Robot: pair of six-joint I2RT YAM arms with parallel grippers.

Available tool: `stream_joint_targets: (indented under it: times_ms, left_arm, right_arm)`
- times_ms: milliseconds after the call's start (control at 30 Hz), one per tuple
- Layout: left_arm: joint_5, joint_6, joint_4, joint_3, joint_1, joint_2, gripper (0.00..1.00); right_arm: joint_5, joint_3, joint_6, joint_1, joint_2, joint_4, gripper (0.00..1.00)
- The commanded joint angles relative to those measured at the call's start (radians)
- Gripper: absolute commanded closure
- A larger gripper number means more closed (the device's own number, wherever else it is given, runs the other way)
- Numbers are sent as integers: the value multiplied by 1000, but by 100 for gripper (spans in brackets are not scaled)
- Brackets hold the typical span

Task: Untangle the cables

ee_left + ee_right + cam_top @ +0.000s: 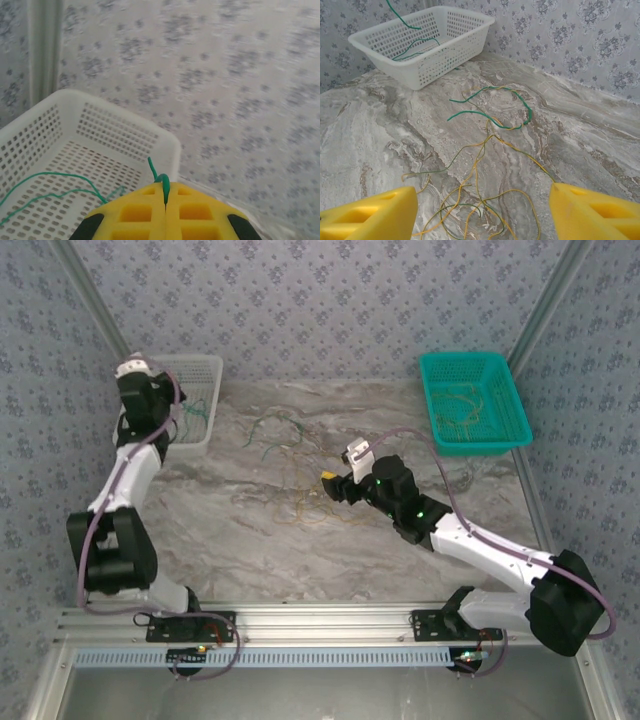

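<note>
On the marble table point(250, 540), the white basket point(100, 130) seemingly collects freed green strands, so the left gripper point(165, 192) hangs over it pinching a green cable point(55, 173); right of the basket, the right gripper point(482, 215), jaws wide, hovers above the tangled cables point(490, 136).

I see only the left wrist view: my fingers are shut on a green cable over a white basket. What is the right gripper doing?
Observer: The right gripper is open, aimed at a tangle of yellow and green cables on the table.
Operator: Are there more cables elsewhere on the table?
Observer: Yes, a green loop lies between the tangle and the white basket.
Operator: Is there another basket?
Observer: Yes, a teal basket at the far right holds yellow cables.
</note>
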Motion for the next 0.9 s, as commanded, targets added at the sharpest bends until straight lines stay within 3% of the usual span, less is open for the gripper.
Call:
stream_joint_targets:
  times_ms: [0, 100, 233, 400, 533, 633, 700, 767, 867]
  left_arm:
    - [69, -95, -56, 153, 57, 138, 100]
    - [84, -89, -161, 338, 84, 285, 100]
    - [145, -167, -137, 487, 115, 445, 100]
    - [189, -222, -226, 733, 113, 640, 100]
    - [230, -284, -164, 795, 104, 718, 98]
    - [213, -269, -233, 830, 101, 730, 66]
    - [169, -241, -269, 797, 99, 692, 54]
    - [89, -216, -290, 712, 97, 608, 46]
    - [-1, -173, -226, 481, 84, 426, 43]
  right_arm:
    - [12, -3, -35, 7, -35, 8, 28]
    - [20, -7, -45, 7, -51, -7, 27]
    - [24, -17, -50, 5, -64, -9, 27]
    - [11, -8, -50, 7, -64, -13, 27]
    - [2, 2, -52, 8, -67, -13, 27]
    - [-2, 10, -56, 11, -73, -28, 27]
    - [-1, 10, -61, 14, -86, -38, 27]
    - [4, 5, -65, 16, -99, -44, 26]
    - [17, -1, -72, 16, -108, -49, 26]
